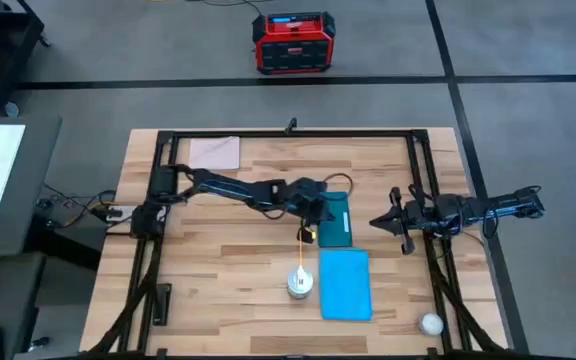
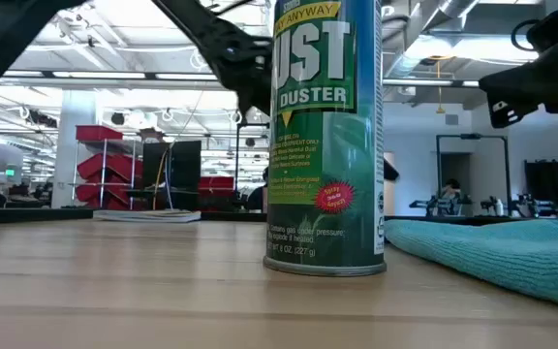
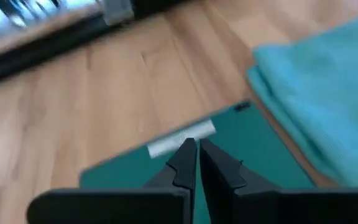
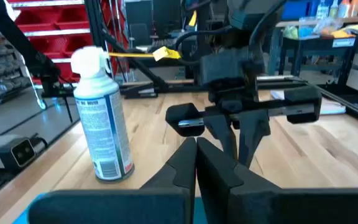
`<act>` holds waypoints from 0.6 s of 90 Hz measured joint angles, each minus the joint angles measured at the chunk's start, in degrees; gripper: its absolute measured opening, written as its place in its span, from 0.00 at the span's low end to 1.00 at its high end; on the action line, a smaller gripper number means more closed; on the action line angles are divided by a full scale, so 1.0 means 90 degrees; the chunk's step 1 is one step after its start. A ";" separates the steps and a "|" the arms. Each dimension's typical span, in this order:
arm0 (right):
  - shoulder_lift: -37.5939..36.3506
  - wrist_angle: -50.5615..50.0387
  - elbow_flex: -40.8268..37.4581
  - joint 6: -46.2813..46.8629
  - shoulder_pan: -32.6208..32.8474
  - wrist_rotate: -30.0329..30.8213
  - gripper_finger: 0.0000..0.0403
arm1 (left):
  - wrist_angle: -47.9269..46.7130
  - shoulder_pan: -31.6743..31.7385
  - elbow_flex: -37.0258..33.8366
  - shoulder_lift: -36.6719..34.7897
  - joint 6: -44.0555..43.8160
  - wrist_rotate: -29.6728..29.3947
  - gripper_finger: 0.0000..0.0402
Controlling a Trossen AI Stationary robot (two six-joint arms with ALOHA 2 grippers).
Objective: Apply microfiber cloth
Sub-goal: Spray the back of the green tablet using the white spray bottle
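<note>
1. We see the microfiber cloth (image 1: pixel 346 284) lying flat on the wooden table (image 1: pixel 218 250), toward the near edge and right of centre, untouched by either arm.
2. The left gripper (image 1: pixel 317 212) hangs over the dark teal device (image 1: pixel 337 222), which lies just beyond the cloth; from this claw the cloth sits at about 5 o'clock, close by.
3. In the left wrist view the two dark fingers (image 3: pixel 183 163) stand almost together, a narrow slit between them, nothing held, with the device below and the cloth (image 3: pixel 319 106) beside it.
4. The right gripper (image 1: pixel 392 222) waits near the table's right rail, its fingers (image 4: pixel 185 163) also drawn close and empty; the cloth lies at about 7 o'clock from it.
5. A duster can (image 1: pixel 300 282) stands upright just beside the cloth, at its 9 o'clock.
6. A pale square sheet (image 1: pixel 214 153) rests at the far left corner, well apart.
</note>
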 joint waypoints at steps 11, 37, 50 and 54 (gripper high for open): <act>0.0042 -0.0002 0.0000 0.0049 0.0000 0.0000 0.00 | -0.0273 -0.0016 0.0374 0.0332 0.0039 -0.0017 0.00; 0.0138 0.0000 0.0000 0.0066 0.0000 -0.0002 0.00 | -0.0327 -0.0016 0.0532 0.0434 0.0108 -0.0298 0.00; 0.0145 -0.0002 -0.0002 0.0091 0.0000 -0.0002 0.00 | -0.0492 -0.0016 0.0532 0.0434 0.0112 -0.0399 0.00; 0.0145 -0.0005 -0.0002 0.0095 0.0000 -0.0002 0.00 | -0.0543 -0.0016 0.0530 0.0434 0.0113 -0.0467 0.00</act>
